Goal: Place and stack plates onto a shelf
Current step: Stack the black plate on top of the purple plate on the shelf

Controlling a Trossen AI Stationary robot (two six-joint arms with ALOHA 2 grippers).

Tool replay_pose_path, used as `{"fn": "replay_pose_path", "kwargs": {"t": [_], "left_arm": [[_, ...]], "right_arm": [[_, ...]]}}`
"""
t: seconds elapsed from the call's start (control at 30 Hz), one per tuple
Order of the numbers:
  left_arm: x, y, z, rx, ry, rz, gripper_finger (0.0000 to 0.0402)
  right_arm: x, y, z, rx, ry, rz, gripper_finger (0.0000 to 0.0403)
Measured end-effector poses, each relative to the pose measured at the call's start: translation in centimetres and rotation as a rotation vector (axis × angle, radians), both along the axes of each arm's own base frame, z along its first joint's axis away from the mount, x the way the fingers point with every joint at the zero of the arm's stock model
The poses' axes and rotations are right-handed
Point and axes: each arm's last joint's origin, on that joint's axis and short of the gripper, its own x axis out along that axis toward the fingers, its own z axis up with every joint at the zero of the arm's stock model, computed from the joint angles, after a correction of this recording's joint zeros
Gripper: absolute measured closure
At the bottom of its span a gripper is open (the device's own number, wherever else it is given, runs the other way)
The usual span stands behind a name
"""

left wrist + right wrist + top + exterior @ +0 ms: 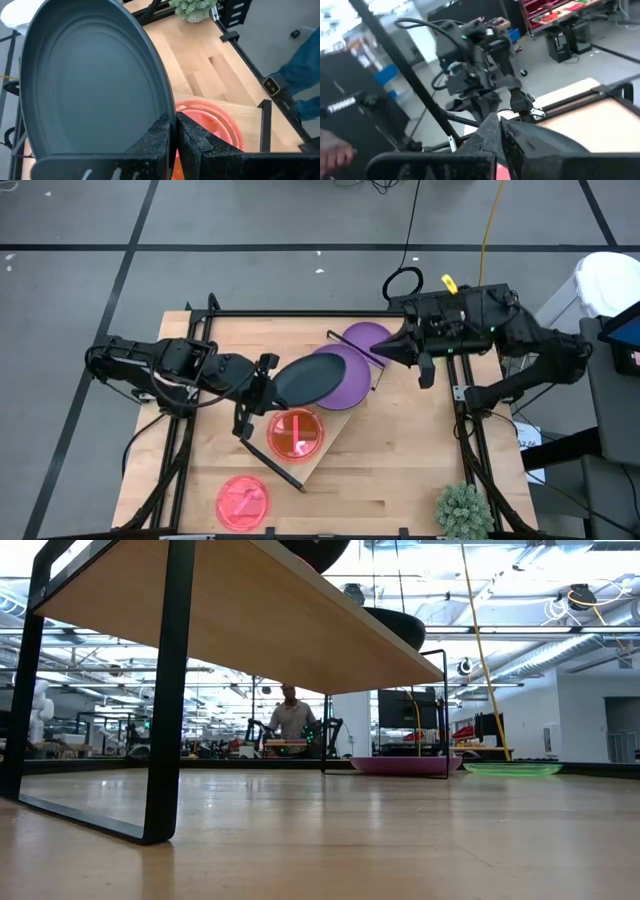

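Pinching dark plate [90, 85], left hand [172, 145] closed.

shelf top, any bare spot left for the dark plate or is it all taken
Little bare board remains on the shelf: a narrow strip around the pink plate at its near end. The far end is crowded by the purple plate, which the dark plate in the left gripper overhangs. Stacking there looks easier.

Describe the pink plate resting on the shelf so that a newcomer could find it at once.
Find the light-wood shelf lying at an angle mid-table. On its near end, beside the left gripper holding a dark plate, sits the pink plate. Its twin lies on the bare table.
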Motion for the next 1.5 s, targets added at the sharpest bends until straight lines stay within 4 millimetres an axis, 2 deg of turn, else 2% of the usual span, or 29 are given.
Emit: {"fn": "replay_pose_path", "kwargs": {"t": [0.07, 0.2, 0.37, 0.5, 0.7, 0.93, 1.2, 1.5], "left_arm": [[0.1, 0.4, 0.0, 0.009, 0.002, 0.007, 0.0376], [0.1, 1.1, -0.2, 0.047, 0.018, 0.010, 0.0376], [0.2, 2.0, -0.2, 0.068, 0.014, 0.024, 0.0376], [0.3, 2.6, -0.2, 0.085, 0.012, 0.032, 0.0376], [1.2, 3.3, -0.7, 0.112, 0.032, 0.038, 0.0376], [2.5, 2.8, -1.8, 0.179, 0.063, -0.044, 0.0376], [2.5, 2.6, -1.8, 0.201, 0.056, -0.069, 0.0376], [2.4, 2.5, -1.9, 0.231, 0.060, -0.102, 0.0376]], "right_arm": [[0.6, 0.3, 1.7, -0.032, 0.008, 0.041, 0.0378], [1.8, 0.7, 3.4, -0.040, 0.094, 0.132, 0.0327], [3.4, 1.1, 3.1, -0.035, 0.213, 0.232, 0.0264], [4.0, 1.2, 2.3, -0.080, 0.264, 0.244, 0.0239], [4.3, 1.1, 1.3, -0.242, 0.322, 0.259, 0.0240], [6.5, 1.1, -0.9, -0.335, 0.411, 0.255, 0.0247], [8.8, 1.3, -4.1, -0.379, 0.518, 0.315, 0.0248], [9.7, 1.0, -5.9, -0.444, 0.545, 0.323, 0.0248]]}}
